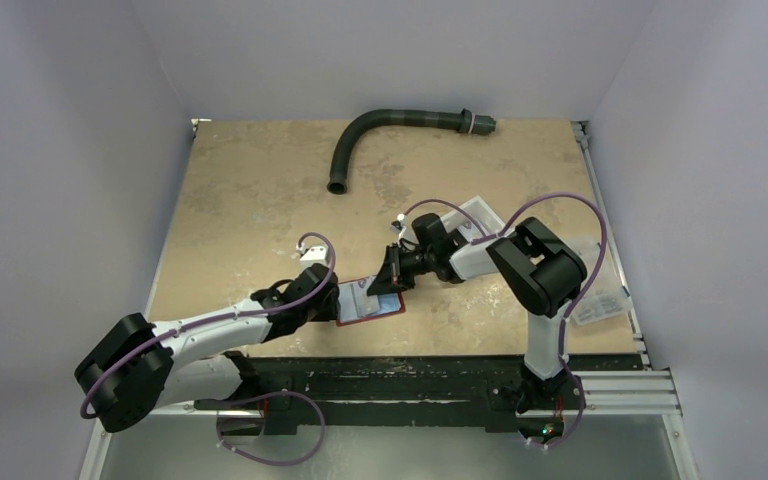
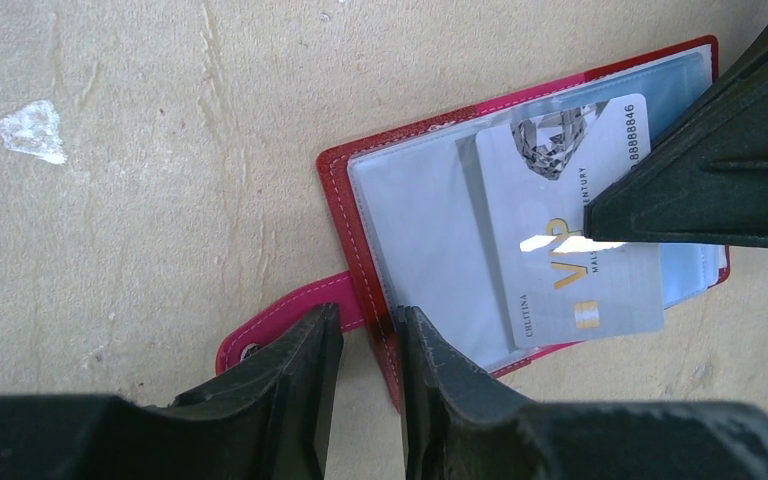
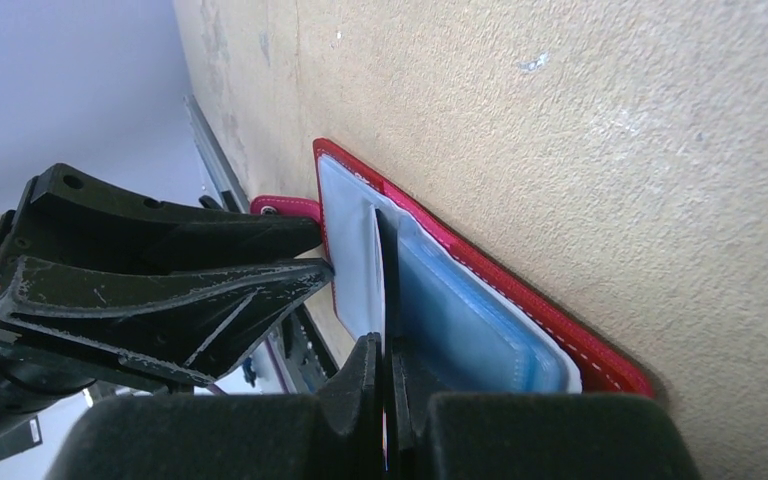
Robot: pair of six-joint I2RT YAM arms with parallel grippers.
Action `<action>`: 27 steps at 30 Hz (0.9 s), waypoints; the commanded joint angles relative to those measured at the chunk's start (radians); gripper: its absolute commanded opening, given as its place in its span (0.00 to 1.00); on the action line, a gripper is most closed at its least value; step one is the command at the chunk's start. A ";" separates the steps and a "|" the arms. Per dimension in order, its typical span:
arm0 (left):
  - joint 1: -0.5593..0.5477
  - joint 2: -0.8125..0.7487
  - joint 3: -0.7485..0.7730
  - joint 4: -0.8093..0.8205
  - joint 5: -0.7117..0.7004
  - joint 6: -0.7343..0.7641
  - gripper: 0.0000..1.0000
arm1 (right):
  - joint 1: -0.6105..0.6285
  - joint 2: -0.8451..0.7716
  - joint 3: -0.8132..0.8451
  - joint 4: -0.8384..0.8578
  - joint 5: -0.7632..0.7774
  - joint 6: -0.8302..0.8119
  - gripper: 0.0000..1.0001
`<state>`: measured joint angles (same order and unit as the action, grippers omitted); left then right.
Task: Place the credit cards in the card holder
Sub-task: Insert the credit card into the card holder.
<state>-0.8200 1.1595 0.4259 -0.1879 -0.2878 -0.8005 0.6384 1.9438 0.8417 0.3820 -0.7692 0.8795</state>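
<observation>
A robot lab test cell: plain pale walls point(image 1: 80, 150) box in a worn tan table point(image 1: 260, 200) on three sides. Aluminium rails point(image 1: 610, 385) frame its near and right edges, where two cabled arms, left point(image 1: 210, 325) and right point(image 1: 545, 290), are bolted.

A mottled tan, stone-patterned tabletop point(image 1: 260, 180) sits boxed in on three sides by plain, pale lavender-white walls point(image 1: 60, 150) under soft, even light. Silver aluminium rails point(image 1: 615, 383) line its right and near edges, beside a scuffed black base strip point(image 1: 380, 372).
</observation>
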 commanded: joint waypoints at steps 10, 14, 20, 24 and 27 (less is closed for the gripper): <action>0.000 0.050 -0.049 0.071 0.091 -0.031 0.30 | 0.052 0.036 -0.033 0.165 0.107 0.113 0.05; 0.001 0.039 -0.051 0.059 0.089 -0.030 0.30 | 0.048 0.019 0.009 -0.028 0.067 -0.028 0.16; 0.001 0.027 -0.057 0.058 0.085 -0.030 0.30 | 0.048 -0.061 0.126 -0.436 0.224 -0.318 0.41; 0.000 0.032 -0.058 0.066 0.090 -0.031 0.30 | 0.050 -0.075 0.154 -0.537 0.250 -0.356 0.44; 0.001 0.034 -0.053 0.068 0.090 -0.028 0.30 | 0.052 -0.084 0.174 -0.584 0.295 -0.374 0.45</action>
<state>-0.8185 1.1652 0.4053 -0.1055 -0.2604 -0.8089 0.6903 1.8790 0.9916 -0.0055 -0.5961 0.6128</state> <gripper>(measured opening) 0.301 0.440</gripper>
